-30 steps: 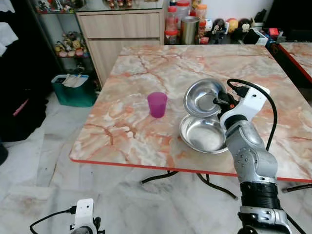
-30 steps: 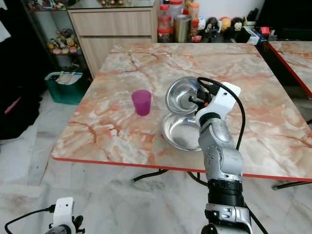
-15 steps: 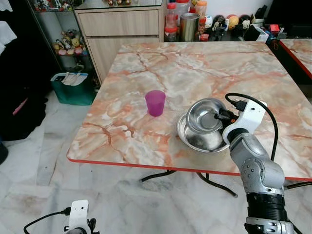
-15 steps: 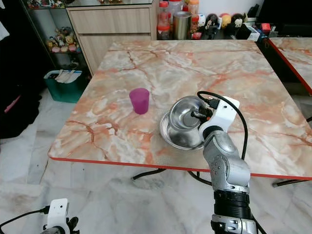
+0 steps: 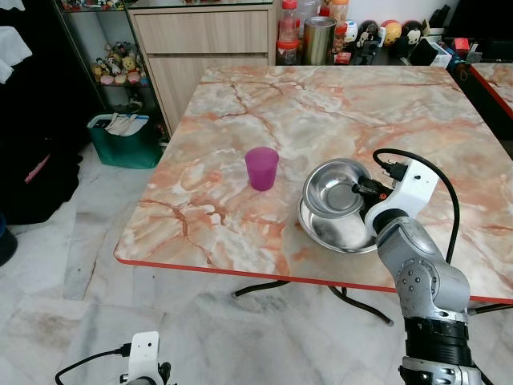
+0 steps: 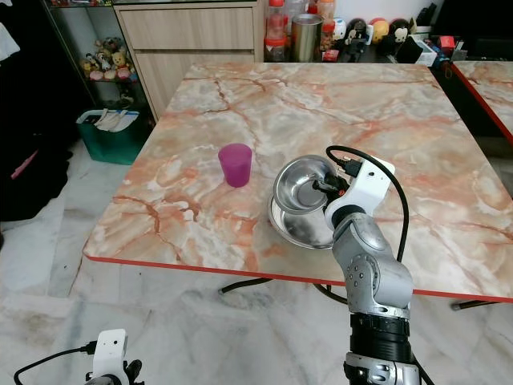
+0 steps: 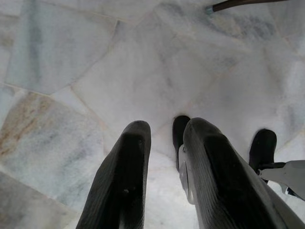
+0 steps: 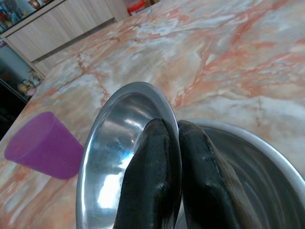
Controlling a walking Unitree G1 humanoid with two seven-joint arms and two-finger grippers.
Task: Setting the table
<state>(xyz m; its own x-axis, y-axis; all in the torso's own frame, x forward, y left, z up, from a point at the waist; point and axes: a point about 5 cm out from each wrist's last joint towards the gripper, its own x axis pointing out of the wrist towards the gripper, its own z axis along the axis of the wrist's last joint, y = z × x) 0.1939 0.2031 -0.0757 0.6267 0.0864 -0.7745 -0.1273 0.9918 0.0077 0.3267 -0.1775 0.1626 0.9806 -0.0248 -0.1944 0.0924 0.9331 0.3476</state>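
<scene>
The right gripper (image 8: 170,143) pinches the rim of a small steel bowl (image 5: 335,176), one black finger inside the rim and one outside, closed tight on the thin metal; the bowl hangs tilted, its open side turned toward the table's left edge, and its lower part is held above a larger steel bowl (image 5: 337,231) that lies on the marble table (image 5: 321,104) close to the near edge, toward the near right corner; in the wrist view the larger bowl's rim curves just behind the fingers (image 8: 150,181), though whether the two bowls touch cannot be told; a purple cup (image 5: 261,168) stands upright on the table, near the bowls on their left and a little farther from the near edge, apart from both; the table's near edge carries a red trim; beyond the far edge a wooden cabinet (image 5: 200,40) stands with jars and a metal canister (image 5: 320,40) on the ledge beside it; a green basket (image 5: 124,140) sits on the floor off the table's left edge; the left gripper (image 7: 164,143) hangs idle low over the pale marble floor (image 7: 95,71), its two fingers held slightly apart with nothing between them.
</scene>
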